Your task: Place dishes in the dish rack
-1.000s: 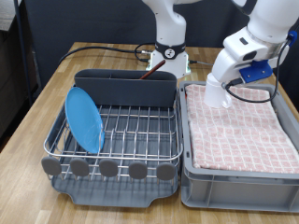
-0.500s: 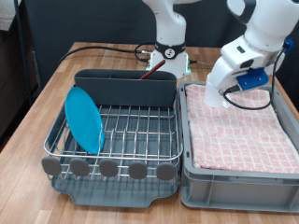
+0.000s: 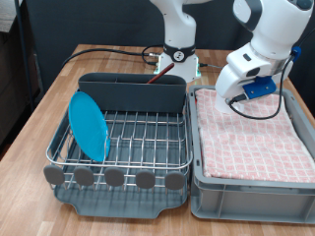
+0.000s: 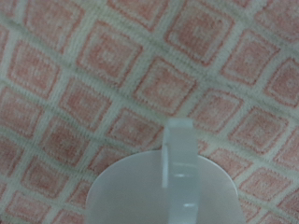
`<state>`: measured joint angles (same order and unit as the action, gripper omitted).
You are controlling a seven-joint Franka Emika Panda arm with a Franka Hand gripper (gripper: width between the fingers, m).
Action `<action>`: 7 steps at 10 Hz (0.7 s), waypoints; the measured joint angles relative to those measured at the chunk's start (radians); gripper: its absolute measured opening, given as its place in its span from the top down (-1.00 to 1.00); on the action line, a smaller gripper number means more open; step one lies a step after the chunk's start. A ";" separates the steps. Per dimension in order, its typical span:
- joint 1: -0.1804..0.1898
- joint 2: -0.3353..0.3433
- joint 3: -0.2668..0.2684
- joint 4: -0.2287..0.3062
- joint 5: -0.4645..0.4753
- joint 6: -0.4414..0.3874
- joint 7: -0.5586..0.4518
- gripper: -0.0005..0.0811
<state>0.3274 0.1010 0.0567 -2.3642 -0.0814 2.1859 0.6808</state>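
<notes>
Currently the gripper (image 3: 232,95) hangs over the grey bin (image 3: 251,197) at the exterior view's right, above the far part of its pink checked cloth (image 3: 251,133). From that camera the fingers are mostly hidden behind the white hand, so whether they are spread or pressed together cannot be told.

Wrist view: a pale, blurred rounded shape with a raised vertical strip, apparently the white mug (image 4: 168,191) and its handle, fills the near edge of the picture; the checked cloth lies behind it. Fingers not distinguishable here, so a grip on the mug cannot be confirmed.

Dish rack (image 3: 123,175): silver wire grid in a dark grey tray, on the wooden table (image 3: 39,133), at the exterior view's left, just beside the bin.
- Blue plate (image 3: 89,123): standing on edge in the wire slots, at the rack's left side in the exterior view, leaning slightly.
- Utensil compartment (image 3: 133,93): along the rack's far side; a dark reddish wooden spoon (image 3: 159,76) pokes up at a slant from its right end.

Robot base (image 3: 178,59) stands on the table beyond the rack, with black cables trailing left across the tabletop.
</notes>
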 joint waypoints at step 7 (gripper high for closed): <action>-0.003 0.000 -0.017 -0.051 -0.008 0.075 -0.019 -0.75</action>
<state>0.3246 0.1011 0.0397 -2.4157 -0.0896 2.2613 0.6615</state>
